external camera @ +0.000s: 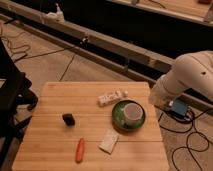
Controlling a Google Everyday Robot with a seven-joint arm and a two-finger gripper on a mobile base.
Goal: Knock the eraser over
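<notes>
The eraser [68,119], a small black block, stands on the left half of the wooden table [60,97]. An orange carrot [79,150] lies in front of it, near the table's front edge. A white flat packet [109,141] lies to the right of the carrot. My white arm [187,75] hangs beyond the table's right edge, far from the eraser. The gripper itself does not show in this view; only the bulky arm segment is visible.
A green plate [118,119] with a white cup [133,112] sits on the right of the table. A white wrapped snack [111,97] lies behind it. A black chair [12,95] stands at the left. A blue box [179,107] and cables lie on the floor at the right.
</notes>
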